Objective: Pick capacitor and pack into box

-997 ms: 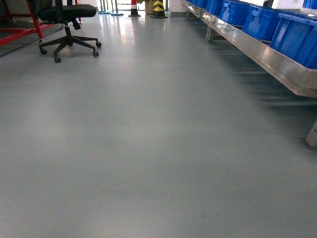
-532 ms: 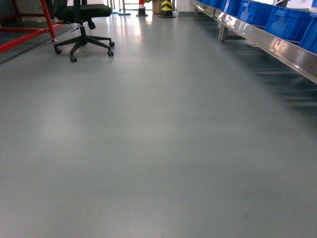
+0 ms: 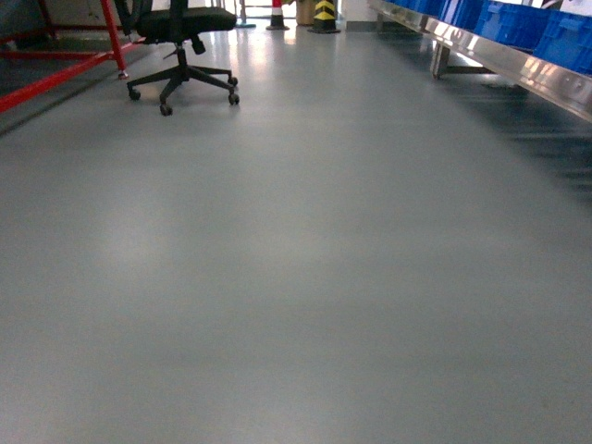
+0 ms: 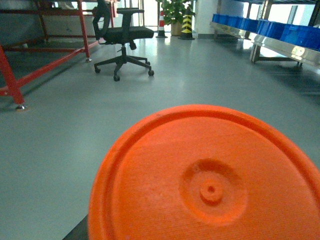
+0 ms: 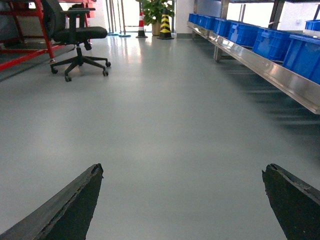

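A big round orange capacitor (image 4: pixel 210 180) with a ridged rim and a small centre boss fills the lower half of the left wrist view. It hangs above the grey floor just where my left gripper's jaws sit, and it hides the fingers almost entirely. My right gripper (image 5: pixel 182 172) is open, its two dark fingertips (image 5: pixel 92 180) spread wide over bare floor with nothing between them. The box is out of view. Neither gripper shows in the head view.
A black office chair (image 3: pixel 180 55) on castors stands at the far left beside a red metal frame (image 3: pixel 55 74). Along the right runs a steel bench (image 3: pixel 518 65) carrying blue crates (image 3: pixel 518 23). An orange cone (image 3: pixel 277 14) and a yellow-black bollard (image 3: pixel 325 17) stand far ahead.
The head view has swung left: the chair has slid right in the picture, and the bench with its blue crates has drifted toward the upper right corner.
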Controlling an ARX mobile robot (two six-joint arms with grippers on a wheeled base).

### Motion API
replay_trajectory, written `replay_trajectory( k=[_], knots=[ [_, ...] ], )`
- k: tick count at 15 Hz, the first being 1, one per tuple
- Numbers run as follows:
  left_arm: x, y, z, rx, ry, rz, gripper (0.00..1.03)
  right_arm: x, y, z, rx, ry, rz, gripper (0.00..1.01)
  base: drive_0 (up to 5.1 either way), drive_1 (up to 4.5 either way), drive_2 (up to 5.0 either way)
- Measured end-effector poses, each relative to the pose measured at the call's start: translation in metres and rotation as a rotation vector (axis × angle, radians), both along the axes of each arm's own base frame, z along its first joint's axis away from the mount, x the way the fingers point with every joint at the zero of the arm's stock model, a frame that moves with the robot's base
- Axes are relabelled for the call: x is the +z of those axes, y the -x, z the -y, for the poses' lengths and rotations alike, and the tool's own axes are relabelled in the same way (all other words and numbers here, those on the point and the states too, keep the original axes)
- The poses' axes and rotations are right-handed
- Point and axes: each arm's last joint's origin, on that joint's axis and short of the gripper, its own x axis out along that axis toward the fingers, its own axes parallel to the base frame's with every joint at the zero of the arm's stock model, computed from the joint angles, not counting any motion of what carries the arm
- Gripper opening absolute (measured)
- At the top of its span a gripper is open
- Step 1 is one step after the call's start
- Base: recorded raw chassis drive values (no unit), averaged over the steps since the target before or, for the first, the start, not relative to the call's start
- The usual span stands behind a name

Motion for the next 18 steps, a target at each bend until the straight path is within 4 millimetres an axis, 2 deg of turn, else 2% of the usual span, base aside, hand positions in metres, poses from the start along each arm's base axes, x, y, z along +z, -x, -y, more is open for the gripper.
replay_trajectory(
  k=[18],
  knots=[
    [-0.0002,0.0,0.0,0.0,0.0,-0.002,0.43,0.0,0.0,0.0,0.0,0.0,0.0,0.98,-5.0,2.49,2.5]
  ],
)
